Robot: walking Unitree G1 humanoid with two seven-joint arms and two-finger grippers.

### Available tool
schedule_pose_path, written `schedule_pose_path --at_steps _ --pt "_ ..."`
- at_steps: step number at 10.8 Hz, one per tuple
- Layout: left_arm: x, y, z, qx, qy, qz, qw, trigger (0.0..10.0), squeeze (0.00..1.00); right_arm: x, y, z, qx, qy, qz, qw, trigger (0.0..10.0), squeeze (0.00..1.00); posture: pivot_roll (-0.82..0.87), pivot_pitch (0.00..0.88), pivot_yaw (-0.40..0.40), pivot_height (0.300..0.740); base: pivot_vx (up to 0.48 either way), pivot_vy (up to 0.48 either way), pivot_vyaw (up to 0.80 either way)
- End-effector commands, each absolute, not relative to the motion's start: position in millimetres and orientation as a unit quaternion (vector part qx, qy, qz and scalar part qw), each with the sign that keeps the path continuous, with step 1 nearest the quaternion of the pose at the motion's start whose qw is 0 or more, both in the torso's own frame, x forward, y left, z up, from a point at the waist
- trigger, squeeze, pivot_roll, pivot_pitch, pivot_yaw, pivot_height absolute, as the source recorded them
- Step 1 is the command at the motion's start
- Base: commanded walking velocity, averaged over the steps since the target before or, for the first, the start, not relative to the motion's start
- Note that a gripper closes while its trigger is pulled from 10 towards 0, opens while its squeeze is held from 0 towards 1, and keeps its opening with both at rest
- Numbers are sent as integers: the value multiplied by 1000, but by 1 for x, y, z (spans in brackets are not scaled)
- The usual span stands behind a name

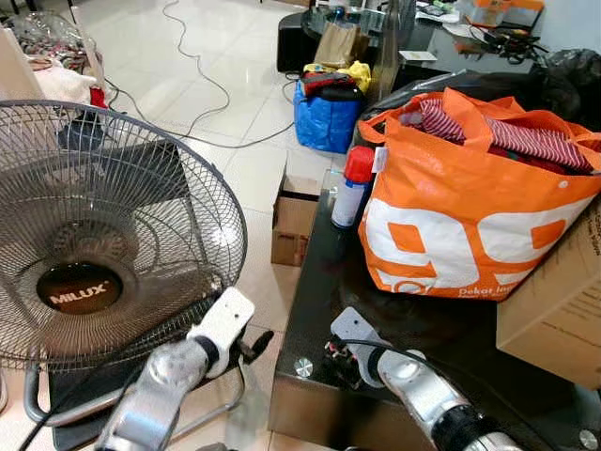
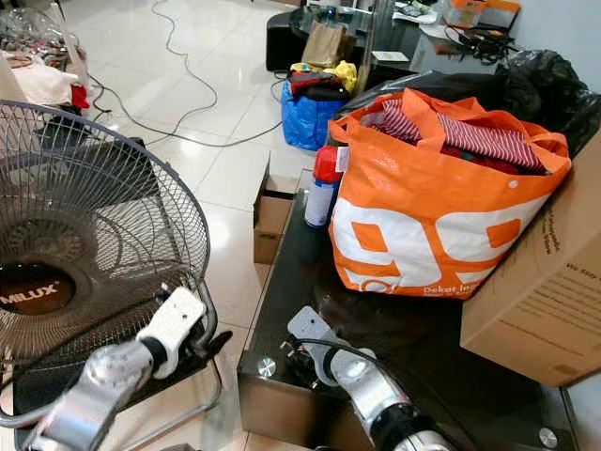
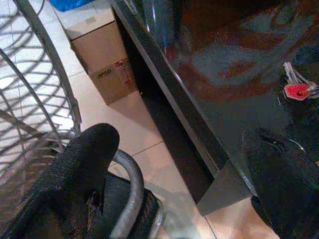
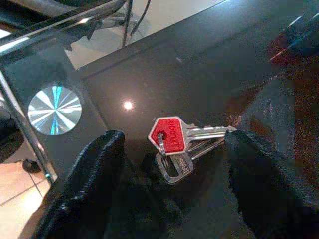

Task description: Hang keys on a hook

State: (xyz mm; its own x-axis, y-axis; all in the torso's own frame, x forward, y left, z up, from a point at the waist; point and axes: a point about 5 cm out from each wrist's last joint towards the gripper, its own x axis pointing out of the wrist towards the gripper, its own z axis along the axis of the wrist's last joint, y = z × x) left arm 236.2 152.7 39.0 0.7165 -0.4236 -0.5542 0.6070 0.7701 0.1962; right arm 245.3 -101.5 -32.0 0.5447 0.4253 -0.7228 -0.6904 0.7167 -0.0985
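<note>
- While the small bunch of silver keys with the red plastic head (image 4: pixel 173 144) was lying flat on the glossy black glass table (image 1: pixel 394 329), near its front corner, the step in hand looked like the pick-up, so the hanging part hadn't started.
- Right gripper (image 4: pixel 174 164) was down low over that corner with its two black fingers (image 4: pixel 94 169) spread wide, one on each side of the keys. Nothing was gripped yet; the keys sat loose between them, one finger right by the tip of the key blades.
- My guess for the next move: drop the last bit, pinch shut on the red head or the ring, then lift straight up. Flat keys on slick glass could easily slide or get pushed away, so the squeeze would need to be well centred.
- No hook anywhere that I could spot, so it would probably have to turn and go looking for one after the grab.
- Right arm was reaching forward and down, silver forearm angled in across the table edge.
- Left gripper (image 1: pixel 252 346) hung off the table's side, just in front of the round wire-grille floor fan (image 1: pixel 94 235), fingers apart and holding nothing.
</note>
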Motion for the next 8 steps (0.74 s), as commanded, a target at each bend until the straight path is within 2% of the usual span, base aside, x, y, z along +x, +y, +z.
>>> schedule_pose_path --at_steps 1,4,8 --pt "237 151 41 182 247 -291 906 10000 0 249 -105 -31 -187 343 317 864 0 0 -65 0 -87 740 0 0 0" --pt "240 150 44 170 245 -294 908 10000 0 247 -97 -34 -184 342 334 859 0 0 -64 0 -83 740 0 0 0" --pt "239 151 44 169 247 -295 907 10000 0 248 -104 -38 -202 348 320 858 0 0 -59 0 -87 740 0 0 0"
